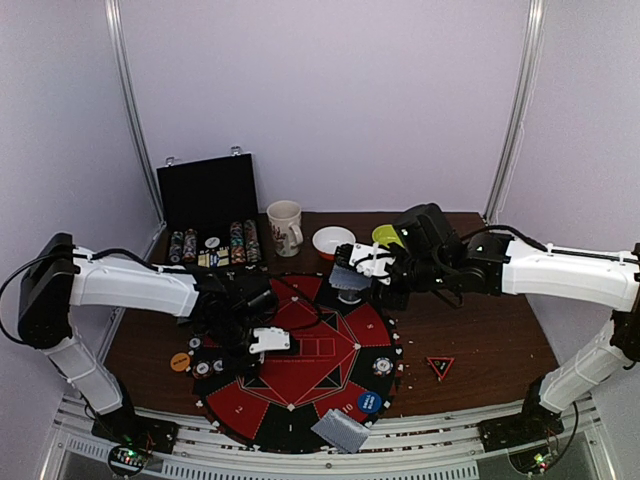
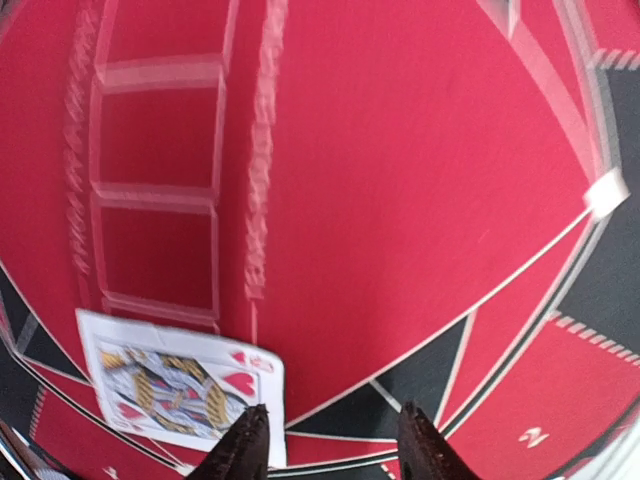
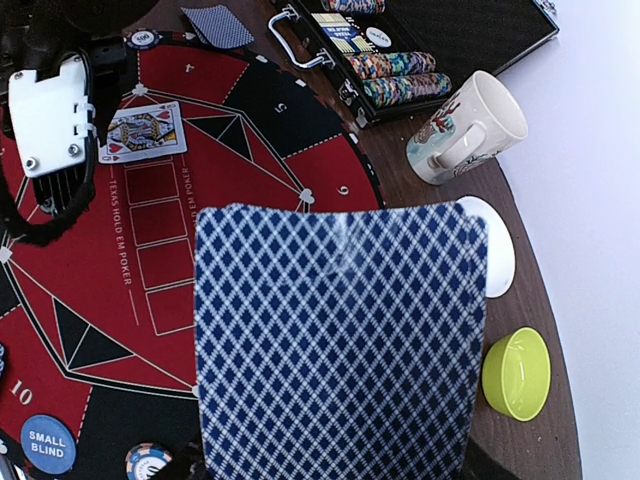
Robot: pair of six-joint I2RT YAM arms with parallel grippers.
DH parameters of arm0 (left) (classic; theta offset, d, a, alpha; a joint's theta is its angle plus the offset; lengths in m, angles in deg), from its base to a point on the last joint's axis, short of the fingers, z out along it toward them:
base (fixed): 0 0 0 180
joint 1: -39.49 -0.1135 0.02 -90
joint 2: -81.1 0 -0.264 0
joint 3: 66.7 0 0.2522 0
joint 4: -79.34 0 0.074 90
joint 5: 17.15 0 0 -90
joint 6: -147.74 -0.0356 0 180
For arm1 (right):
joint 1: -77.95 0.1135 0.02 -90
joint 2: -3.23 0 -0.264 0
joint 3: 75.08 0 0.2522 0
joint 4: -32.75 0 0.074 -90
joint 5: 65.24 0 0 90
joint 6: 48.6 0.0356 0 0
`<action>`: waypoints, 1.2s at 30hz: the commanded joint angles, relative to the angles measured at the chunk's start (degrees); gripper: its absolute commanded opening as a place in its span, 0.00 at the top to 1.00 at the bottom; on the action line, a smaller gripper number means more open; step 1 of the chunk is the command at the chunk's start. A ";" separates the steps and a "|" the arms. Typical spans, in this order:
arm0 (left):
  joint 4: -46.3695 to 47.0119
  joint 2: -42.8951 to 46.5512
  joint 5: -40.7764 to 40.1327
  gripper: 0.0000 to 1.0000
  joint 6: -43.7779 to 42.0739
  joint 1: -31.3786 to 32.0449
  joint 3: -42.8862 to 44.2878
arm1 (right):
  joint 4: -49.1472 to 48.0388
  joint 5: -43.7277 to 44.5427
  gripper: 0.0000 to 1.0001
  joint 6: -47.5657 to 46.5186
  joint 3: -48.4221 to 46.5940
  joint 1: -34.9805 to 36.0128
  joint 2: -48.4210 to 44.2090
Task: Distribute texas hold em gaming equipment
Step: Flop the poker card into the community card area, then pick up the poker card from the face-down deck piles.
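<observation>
My right gripper (image 1: 352, 272) is shut on a stack of blue-diamond-backed playing cards (image 3: 335, 340) held above the far part of the round mat (image 1: 330, 345); its fingers are hidden behind the stack. My left gripper (image 2: 335, 445) stands open low over the mat's red centre, nothing between its fingers. A face-up heart court card (image 2: 180, 385) lies on the mat, its corner under the left fingertip (image 2: 248, 440). More face-down cards (image 1: 340, 432) lie at the mat's near edge. A blue marker disc (image 1: 369, 402), an orange disc (image 1: 180, 362), a red-black triangle marker (image 1: 440, 367) and striped chips (image 1: 383, 366) lie around.
An open black case (image 1: 208, 195) with rows of chips stands at the back left. A mug (image 1: 285, 227), a white bowl (image 1: 333, 241) and a green bowl (image 3: 515, 372) stand behind the mat, close under my right arm.
</observation>
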 commanded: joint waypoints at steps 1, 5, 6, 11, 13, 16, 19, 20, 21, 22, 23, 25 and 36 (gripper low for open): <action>-0.76 3.78 5.55 0.52 1.12 -0.60 4.19 | 0.63 0.84 0.44 -0.06 -1.75 -0.31 -1.22; 2.95 7.09 2.99 0.43 3.26 -4.29 4.74 | 0.78 0.82 0.44 -0.13 -1.70 -0.36 -1.37; 3.88 7.69 2.62 0.42 3.92 -5.48 5.02 | 0.82 0.76 0.44 -0.19 -1.84 -0.36 -1.28; 12.22 13.58 2.23 0.41 7.42 -8.81 6.05 | 1.29 0.56 0.44 -0.27 -2.78 -0.34 -0.93; 19.63 16.65 4.45 0.36 12.27 -10.07 5.51 | 1.38 0.41 0.44 -0.51 -2.91 -0.31 -0.78; 35.18 19.64 10.41 0.28 26.33 -12.64 2.87 | 1.48 -0.38 0.44 -0.52 -3.61 -0.22 -0.13; 52.72 20.15 16.21 0.17 41.84 -14.03 -2.22 | 1.31 -1.60 0.44 -0.37 -4.61 -0.02 0.65; 58.14 19.65 19.44 0.14 46.55 -14.21 -3.46 | 1.31 -1.68 0.44 -0.33 -4.94 0.13 0.92; 62.09 18.67 22.25 0.09 49.13 -14.22 -4.04 | 1.31 -1.66 0.44 -0.37 -5.21 0.34 1.22; 65.62 16.79 24.66 0.05 51.72 -14.22 -3.84 | 1.30 -1.54 0.44 -0.47 -5.52 0.60 1.58; 66.33 15.23 26.06 0.02 53.69 -14.20 -3.32 | 1.24 -1.56 0.44 -0.47 -5.68 0.81 1.86; 64.29 12.46 28.85 0.02 53.01 -14.18 -1.09 | 0.90 -1.80 0.44 -0.63 -5.91 1.26 2.12; 62.94 6.88 30.11 0.02 48.89 -11.95 1.28 | 0.03 -2.21 0.44 -0.46 -8.30 3.24 4.97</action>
